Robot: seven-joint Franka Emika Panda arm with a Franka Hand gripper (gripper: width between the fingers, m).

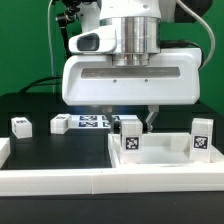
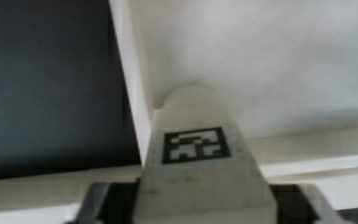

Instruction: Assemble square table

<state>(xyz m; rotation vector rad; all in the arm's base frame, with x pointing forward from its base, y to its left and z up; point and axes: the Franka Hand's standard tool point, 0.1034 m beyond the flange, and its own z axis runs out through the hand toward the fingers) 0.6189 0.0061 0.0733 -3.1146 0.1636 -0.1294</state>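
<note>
The gripper hangs low under the arm's broad white body, over the near part of the black worktable. Its fingers are clenched on a short white leg. The wrist view shows the leg filling the gap between the two dark pads, with its black-and-white tag facing the camera. This held leg stands upright at the corner of the white slab on the exterior view's left. Whether its lower end touches the slab is hard to tell, since the slab's raised rim hides the spot. The slab lies flat by the worktable's near edge, toward the exterior view's right, just behind a long white rail that runs along that edge. A second leg stands upright at the slab's edge on the exterior view's right, tag forward. Two loose legs lie on the worktable toward the exterior view's left, well apart from the slab: the outer leg and the inner leg. The marker board lies flat between the inner leg and the gripper.
</note>
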